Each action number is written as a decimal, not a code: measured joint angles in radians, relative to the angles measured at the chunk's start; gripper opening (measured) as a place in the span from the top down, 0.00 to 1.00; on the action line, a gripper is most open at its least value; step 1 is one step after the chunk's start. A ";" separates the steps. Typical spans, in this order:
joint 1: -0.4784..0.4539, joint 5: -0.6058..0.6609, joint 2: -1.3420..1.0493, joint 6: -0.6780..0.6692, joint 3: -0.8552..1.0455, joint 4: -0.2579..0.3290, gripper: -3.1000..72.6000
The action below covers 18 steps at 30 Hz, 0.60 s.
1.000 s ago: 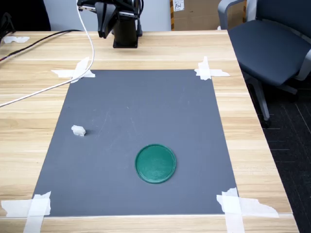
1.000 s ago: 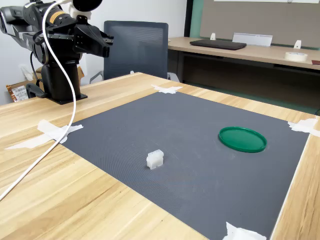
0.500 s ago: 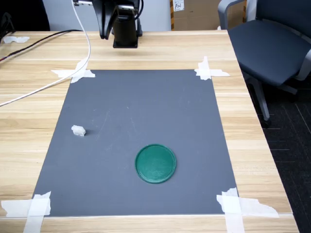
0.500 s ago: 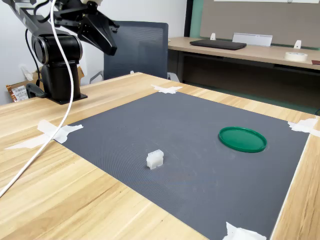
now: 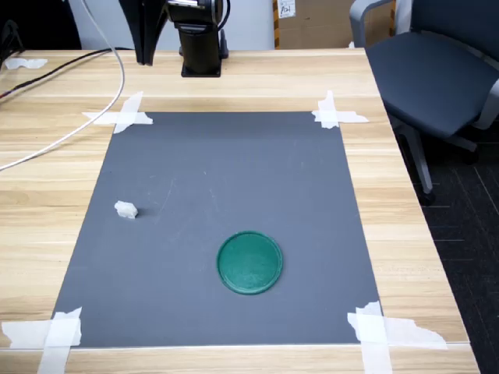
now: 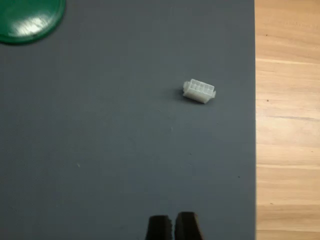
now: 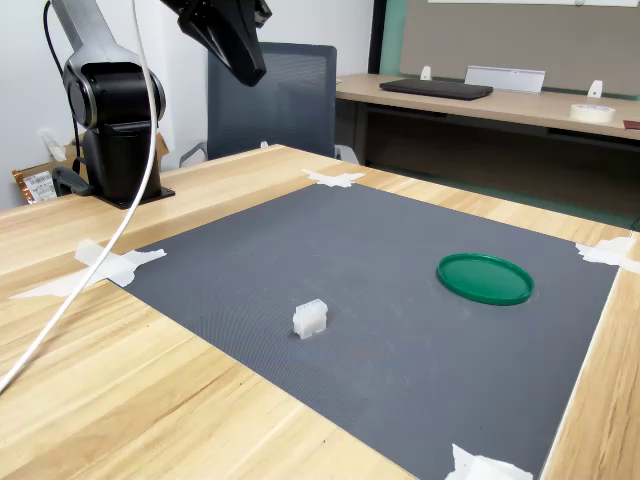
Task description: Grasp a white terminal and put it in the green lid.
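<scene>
rising from its folded pose of a second ago, the arm now carries our gripper (image 6: 172, 226) high above the far part of the counter (image 5: 234, 78), its dark fingers pointing down in the second exterior view; the wrist camera has thereby come to look over the grey mat (image 5: 234, 171), which we read as the start of the approach, with the grasp not yet begun. the white terminal (image 6: 199, 91) lies on the mat near the edge at the first exterior view's left, untouched and in the same place as before, well apart from the green lid (image 5: 249, 262), which sits empty nearer the front. in the wrist view the two fingertips stand almost touching, so we judge the gripper closed and holding nothing. the lid is cut off at the frame corner in the wrist view, the gripper is cropped at the top of both exterior views, and the terminal's small cavities are too fine to count.
</scene>
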 joint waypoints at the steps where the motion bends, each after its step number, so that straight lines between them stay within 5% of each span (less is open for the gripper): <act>1: 0.000 0.015 0.022 -0.015 -0.021 -0.006 1.00; 9: -0.013 0.092 0.172 -0.203 -0.112 -0.010 1.00; 18: -0.254 0.110 0.316 -0.687 -0.211 0.250 1.00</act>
